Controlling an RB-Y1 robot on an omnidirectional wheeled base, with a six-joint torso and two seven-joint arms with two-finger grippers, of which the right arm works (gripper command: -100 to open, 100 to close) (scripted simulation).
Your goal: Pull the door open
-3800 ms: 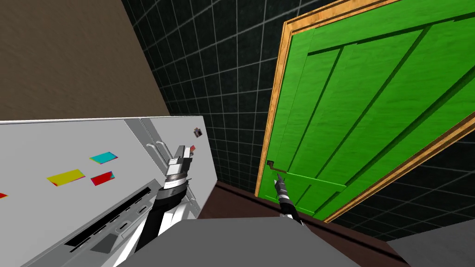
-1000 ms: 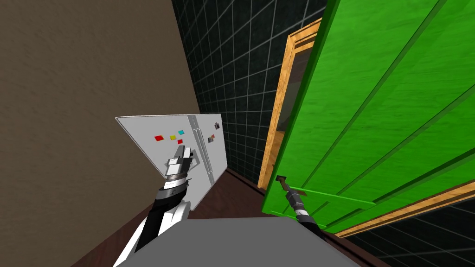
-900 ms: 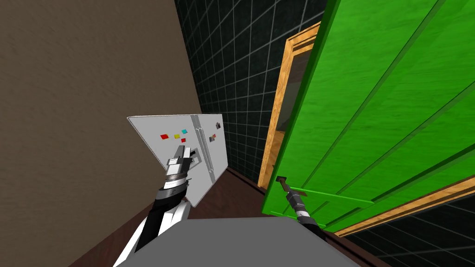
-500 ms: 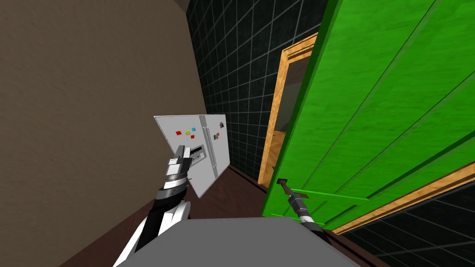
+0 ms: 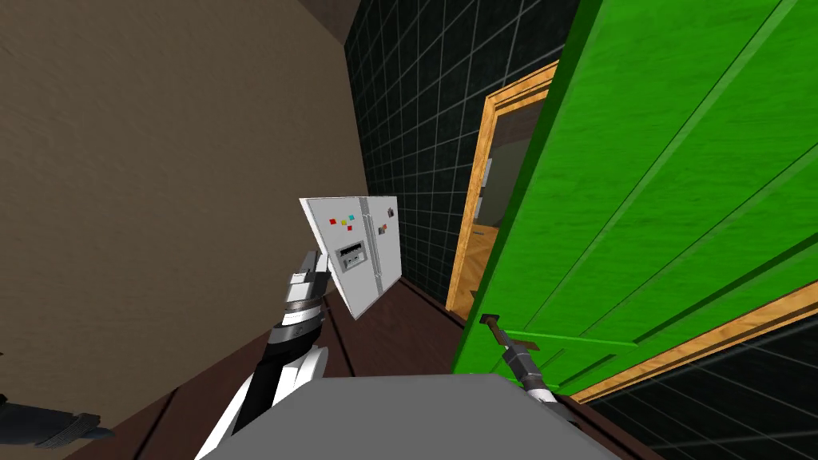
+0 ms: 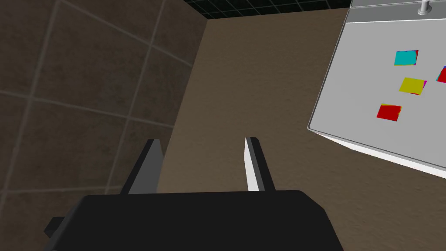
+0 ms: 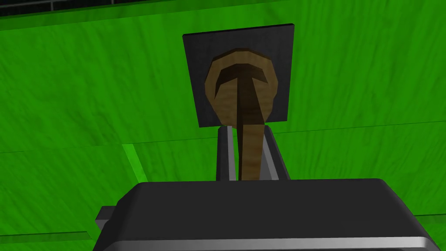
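Now green panelled door [image 5: 679,200] ajar; right jaws pinch brown handle [image 7: 249,144], left jaws apart.

Our left arm rises forward at our left side with the wrist in line with the forearm. The left gripper [image 6: 202,141] has its two fingers spread apart. Our right arm stretches low and forward on the right, and the right gripper [image 7: 246,133] is closed narrow, its fingers pressing both sides of the door handle [image 7: 244,98].
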